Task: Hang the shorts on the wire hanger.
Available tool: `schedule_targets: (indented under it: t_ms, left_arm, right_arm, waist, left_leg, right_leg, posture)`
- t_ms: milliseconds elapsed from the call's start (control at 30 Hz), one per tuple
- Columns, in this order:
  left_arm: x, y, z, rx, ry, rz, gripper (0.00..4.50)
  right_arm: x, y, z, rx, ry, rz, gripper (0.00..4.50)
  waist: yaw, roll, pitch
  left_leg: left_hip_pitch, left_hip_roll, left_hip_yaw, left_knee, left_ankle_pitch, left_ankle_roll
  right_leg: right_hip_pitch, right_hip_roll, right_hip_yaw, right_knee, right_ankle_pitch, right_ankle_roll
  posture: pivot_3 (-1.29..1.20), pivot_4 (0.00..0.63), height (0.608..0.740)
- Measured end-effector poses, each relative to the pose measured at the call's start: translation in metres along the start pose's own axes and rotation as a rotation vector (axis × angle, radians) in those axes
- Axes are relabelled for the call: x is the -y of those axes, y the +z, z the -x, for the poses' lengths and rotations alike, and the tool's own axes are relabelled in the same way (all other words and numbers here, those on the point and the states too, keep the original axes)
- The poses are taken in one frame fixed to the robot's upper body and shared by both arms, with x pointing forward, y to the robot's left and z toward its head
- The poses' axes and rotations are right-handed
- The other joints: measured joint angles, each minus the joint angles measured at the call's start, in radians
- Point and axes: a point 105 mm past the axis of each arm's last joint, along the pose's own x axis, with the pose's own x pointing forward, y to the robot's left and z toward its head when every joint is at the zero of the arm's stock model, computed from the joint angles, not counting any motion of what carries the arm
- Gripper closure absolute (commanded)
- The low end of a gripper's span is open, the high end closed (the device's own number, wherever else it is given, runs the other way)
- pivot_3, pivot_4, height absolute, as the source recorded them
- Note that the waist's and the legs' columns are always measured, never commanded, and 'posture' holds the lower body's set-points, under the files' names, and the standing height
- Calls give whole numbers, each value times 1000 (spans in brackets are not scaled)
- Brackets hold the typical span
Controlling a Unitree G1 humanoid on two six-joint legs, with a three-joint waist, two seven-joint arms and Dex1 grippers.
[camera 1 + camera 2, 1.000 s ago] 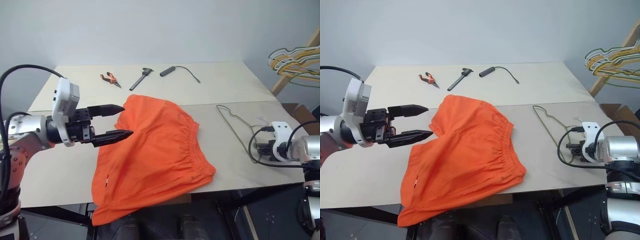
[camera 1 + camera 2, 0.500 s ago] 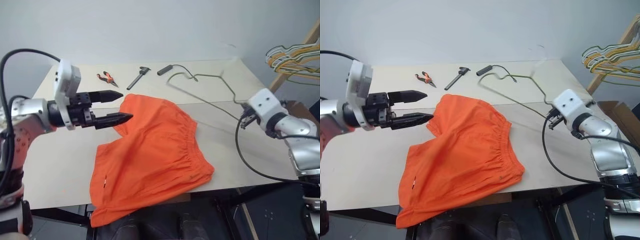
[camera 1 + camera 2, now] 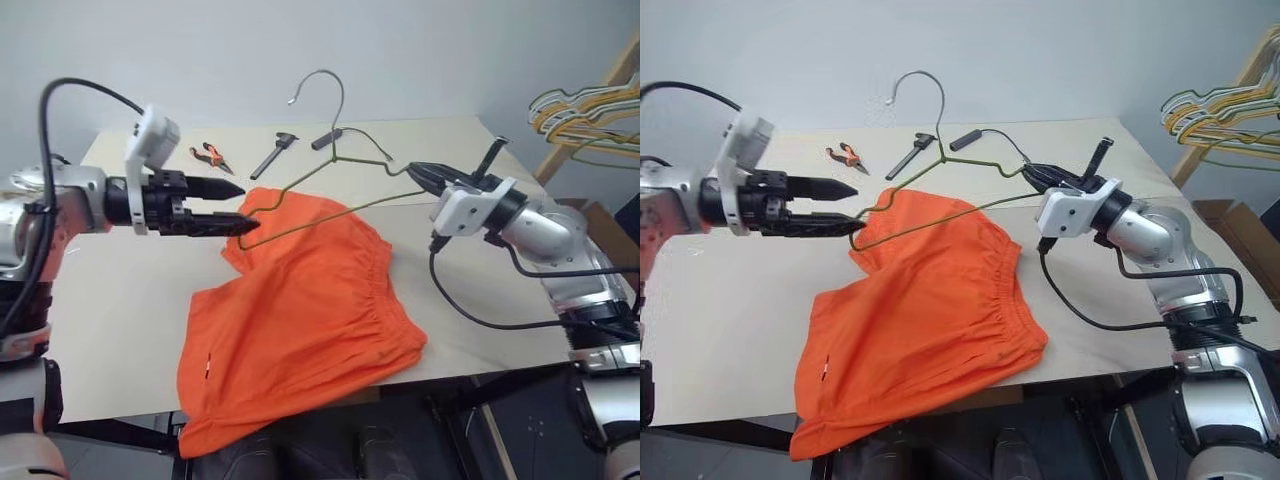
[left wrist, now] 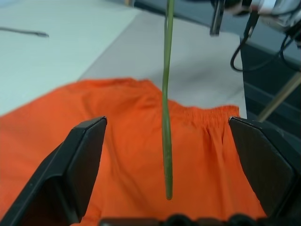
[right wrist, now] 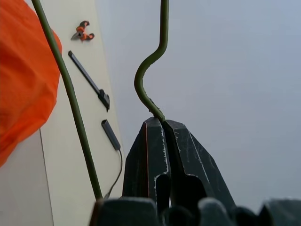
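Right gripper (image 3: 1032, 173) is pinched tight on one corner of the thin olive-grey wire hanger (image 3: 940, 195), holding it in the air above the pale wooden table (image 3: 730, 320) with its curved hook upward and its triangle stretched across toward the other arm; that raised, level hold seems meant to offer the free corner for a second grasp. Left gripper (image 3: 228, 202) stands spread wide, its two black fingers either side of the hanger's far corner; in the left wrist view the wire runs up between the open fingers without clearly touching either, so it is placed to close but has not taken hold. Bright orange lightweight shorts (image 3: 300, 320) with a gathered elastic waistband lie flat below the hanger, one leg drooping over the near table edge, untouched by either gripper. Orange-handled pliers (image 3: 212, 156), a dark bar-shaped tool (image 3: 275, 155) and a black cabled stick (image 3: 325, 139) lie at the back, well apart from the work. Coloured hangers (image 3: 585, 115) hang off to the right.
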Motion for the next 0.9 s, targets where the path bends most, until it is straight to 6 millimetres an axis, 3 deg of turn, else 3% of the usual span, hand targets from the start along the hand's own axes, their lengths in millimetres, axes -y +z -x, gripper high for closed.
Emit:
schedule_targets:
  t_ms: [200, 367, 700, 900]
  left_arm:
    - [-4, -20, -14, -103, -10, 5, 0]
    - [-7, -31, -22, -169, 6, -18, 1143]
    - [-8, -28, -25, -162, 2, -25, 4447]
    - [-9, -28, -25, -158, 6, -20, 4480]
  right_arm:
    - [5, 5, -5, 20, -8, 12, 4486]
    - [5, 6, -7, 23, -9, 8, 4500]
    - [4, 7, -8, 19, 5, 23, 4500]
    - [6, 8, -7, 21, 14, 41, 4500]
  waist:
    - [0, 0, 0]
    - [-1, 0, 0]
    - [-1, 0, 0]
    - [-1, 0, 0]
  left_leg:
    - [0, 0, 0, 0, 0, 0]
    - [0, 0, 0, 1, 0, 0]
    - [0, 0, 0, 1, 0, 0]
    - [0, 0, 0, 1, 0, 0]
  right_leg:
    - [0, 0, 0, 0, 0, 0]
    - [0, 0, 0, 1, 0, 0]
    - [0, 0, 0, 1, 0, 0]
    - [0, 0, 0, 2, 0, 0]
  posture:
    - [-32, 35, 740]
    - [-37, 38, 740]
    - [-41, 39, 740]
    - [-48, 40, 740]
